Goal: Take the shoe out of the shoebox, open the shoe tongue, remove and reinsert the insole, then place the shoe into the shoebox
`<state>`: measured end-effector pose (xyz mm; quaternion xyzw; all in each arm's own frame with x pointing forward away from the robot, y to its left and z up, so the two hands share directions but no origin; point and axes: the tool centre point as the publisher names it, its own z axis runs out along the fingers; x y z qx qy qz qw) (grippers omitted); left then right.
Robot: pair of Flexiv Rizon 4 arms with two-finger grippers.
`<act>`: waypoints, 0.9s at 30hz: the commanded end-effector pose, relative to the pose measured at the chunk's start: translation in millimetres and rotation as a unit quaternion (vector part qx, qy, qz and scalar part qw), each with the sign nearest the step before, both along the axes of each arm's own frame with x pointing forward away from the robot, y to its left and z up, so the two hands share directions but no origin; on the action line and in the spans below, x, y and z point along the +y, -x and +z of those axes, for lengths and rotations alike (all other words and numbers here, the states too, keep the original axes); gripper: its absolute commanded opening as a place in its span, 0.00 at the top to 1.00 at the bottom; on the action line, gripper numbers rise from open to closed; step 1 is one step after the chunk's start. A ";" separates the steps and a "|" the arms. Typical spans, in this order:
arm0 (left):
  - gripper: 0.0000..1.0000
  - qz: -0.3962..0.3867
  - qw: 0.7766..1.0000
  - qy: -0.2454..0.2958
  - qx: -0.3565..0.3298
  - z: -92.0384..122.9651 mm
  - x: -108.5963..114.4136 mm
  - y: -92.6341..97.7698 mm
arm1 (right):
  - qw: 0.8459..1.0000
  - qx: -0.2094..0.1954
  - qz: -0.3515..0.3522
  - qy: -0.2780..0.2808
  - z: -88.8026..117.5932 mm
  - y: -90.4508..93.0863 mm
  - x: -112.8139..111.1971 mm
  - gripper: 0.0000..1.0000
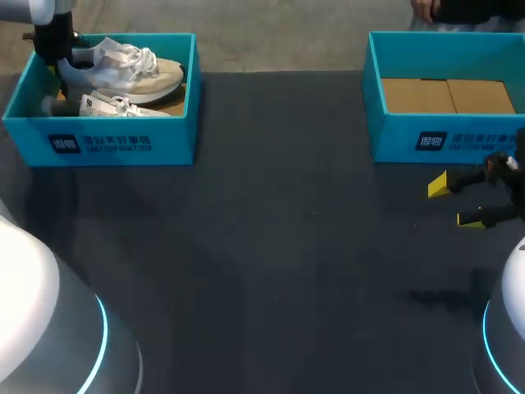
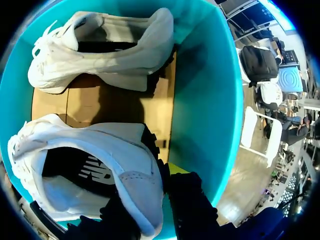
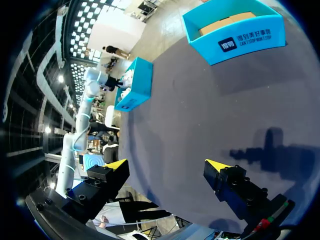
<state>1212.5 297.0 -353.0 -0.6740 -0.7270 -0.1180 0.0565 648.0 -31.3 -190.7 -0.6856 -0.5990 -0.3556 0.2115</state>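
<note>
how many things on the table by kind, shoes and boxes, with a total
white shoes: 2, both in the left box
teal shoeboxes: 2, one holding the shoes, the other with only its cardboard floor showing
total: 4

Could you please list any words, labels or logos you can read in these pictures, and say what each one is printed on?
Left shoebox, front wall: dark logo patch with white characters, too small to read.
Right shoebox, front wall: same print, too blurred to read.
Insole of one shoe: white logo mark, no legible words.
</note>
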 end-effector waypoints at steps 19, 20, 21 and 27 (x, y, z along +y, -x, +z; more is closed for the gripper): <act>1.00 -0.008 0.999 -0.013 0.040 -39.0 -5.4 -7.5 | 0.996 -0.058 -0.066 0.004 2.6 11.7 -1.1 0.00; 1.00 -0.009 0.999 -0.011 0.043 -39.2 -5.5 -7.4 | 0.996 -0.058 -0.066 0.004 2.6 11.7 -1.1 0.00; 1.00 -0.011 0.999 -0.009 0.044 -39.4 -5.4 -7.1 | 0.996 -0.058 -0.066 0.004 2.6 11.7 -1.1 0.00; 0.42 -0.023 0.999 0.004 0.045 -32.3 -8.2 -0.6 | 0.996 -0.058 -0.066 0.004 2.6 11.7 -1.1 0.00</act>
